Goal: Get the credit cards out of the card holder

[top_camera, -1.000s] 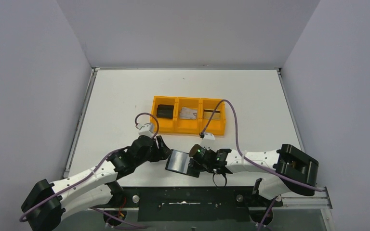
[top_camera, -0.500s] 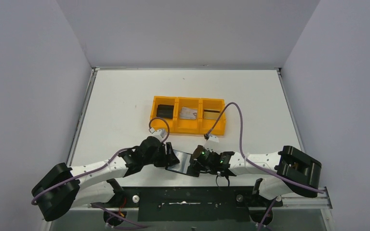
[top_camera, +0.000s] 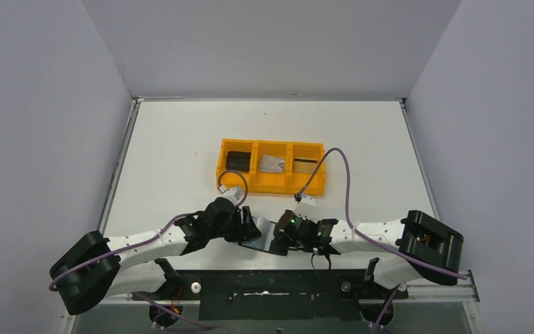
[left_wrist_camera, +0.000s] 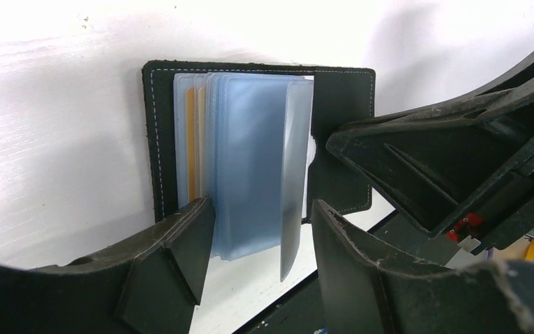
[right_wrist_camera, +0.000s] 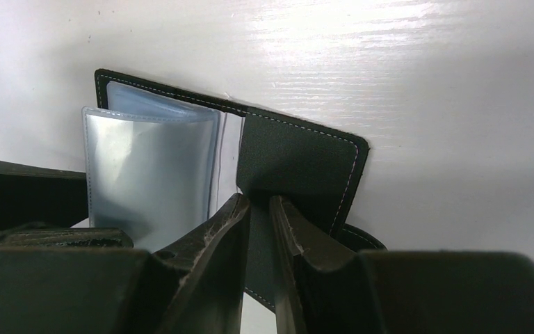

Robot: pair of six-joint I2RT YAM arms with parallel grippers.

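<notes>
The card holder [top_camera: 261, 234] lies open at the table's near edge, between both grippers. My right gripper [right_wrist_camera: 259, 203] is shut on its black cover flap [right_wrist_camera: 299, 156]. My left gripper [left_wrist_camera: 263, 221] is open, and its fingers straddle the holder's blue plastic sleeves [left_wrist_camera: 250, 139] without pinching them. An orange-gold card edge [left_wrist_camera: 190, 139] shows inside the sleeves. In the top view a silvery-grey credit card [top_camera: 272, 163] lies in the orange tray's middle compartment. A gold card with a dark stripe [top_camera: 306, 165] lies in the right compartment.
The orange three-compartment tray [top_camera: 271, 186] stands mid-table, with a chunky black block [top_camera: 237, 160] in its left compartment. Purple cables [top_camera: 341, 181] loop from both wrists above the table. The dark mounting rail [top_camera: 271, 282] runs just below the holder.
My left arm has swung right, and its open fingers have come in around the holder's sleeves. The right gripper has stayed in place and keeps the holder's cover pressed down.
</notes>
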